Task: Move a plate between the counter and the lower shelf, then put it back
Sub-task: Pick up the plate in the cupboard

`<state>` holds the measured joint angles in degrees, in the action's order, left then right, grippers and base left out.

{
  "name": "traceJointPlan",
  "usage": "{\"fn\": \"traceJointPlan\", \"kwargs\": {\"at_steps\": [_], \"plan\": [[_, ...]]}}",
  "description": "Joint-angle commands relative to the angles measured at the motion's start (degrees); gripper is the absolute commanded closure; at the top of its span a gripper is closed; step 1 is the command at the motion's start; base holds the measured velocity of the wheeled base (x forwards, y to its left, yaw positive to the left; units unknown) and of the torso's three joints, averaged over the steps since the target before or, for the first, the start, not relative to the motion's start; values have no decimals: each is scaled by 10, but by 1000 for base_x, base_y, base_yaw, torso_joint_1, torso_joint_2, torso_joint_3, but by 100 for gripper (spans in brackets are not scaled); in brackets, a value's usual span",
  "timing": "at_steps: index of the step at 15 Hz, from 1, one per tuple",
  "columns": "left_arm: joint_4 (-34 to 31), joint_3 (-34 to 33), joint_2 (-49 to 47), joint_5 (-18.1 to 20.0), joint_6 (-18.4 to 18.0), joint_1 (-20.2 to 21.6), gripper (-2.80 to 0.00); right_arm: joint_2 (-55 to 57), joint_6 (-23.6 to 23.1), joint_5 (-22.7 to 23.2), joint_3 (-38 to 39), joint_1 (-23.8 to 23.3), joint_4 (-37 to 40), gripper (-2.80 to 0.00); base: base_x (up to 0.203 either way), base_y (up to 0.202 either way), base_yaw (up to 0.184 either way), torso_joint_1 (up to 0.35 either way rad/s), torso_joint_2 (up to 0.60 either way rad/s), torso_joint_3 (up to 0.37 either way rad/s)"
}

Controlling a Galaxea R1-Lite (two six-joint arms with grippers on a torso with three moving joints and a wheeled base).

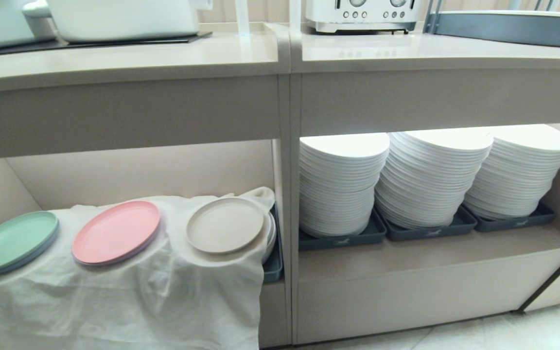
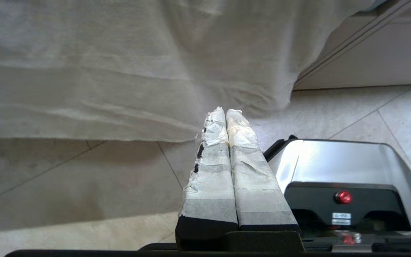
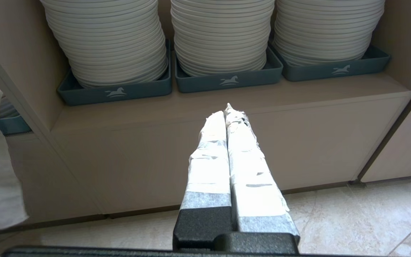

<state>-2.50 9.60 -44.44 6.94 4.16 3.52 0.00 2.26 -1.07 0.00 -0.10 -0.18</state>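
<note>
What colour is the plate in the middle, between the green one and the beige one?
Pink. The pink plate lies on the white cloth; the head view shows it best.

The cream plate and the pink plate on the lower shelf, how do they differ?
The cream plate is matte beige; the pink plate is pastel pink. The cream plate sits at the cloth's end nearest the divider, over a dark grey tray, and the pink plate lies in the middle, next to the mint-green plate. Both are round, low-rimmed and rest tilted on the white cloth.
</note>
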Motion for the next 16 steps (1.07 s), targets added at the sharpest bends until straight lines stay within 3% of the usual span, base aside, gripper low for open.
{"fn": "traceJointPlan", "kwargs": {"at_steps": [1,8,16], "plan": [[0,-14,41,1,-8,1,0,0,0,0,0,0,0,0,0,0,0,0,0,0],[0,-51,110,-4,-61,-1,0,0,0,0,0,0,0,0,0,0,0,0,0,0],[-2,-65,314,-7,-60,-23,0,0,0,-1,0,0,0,0,0,0,0,0,0,0]]}}
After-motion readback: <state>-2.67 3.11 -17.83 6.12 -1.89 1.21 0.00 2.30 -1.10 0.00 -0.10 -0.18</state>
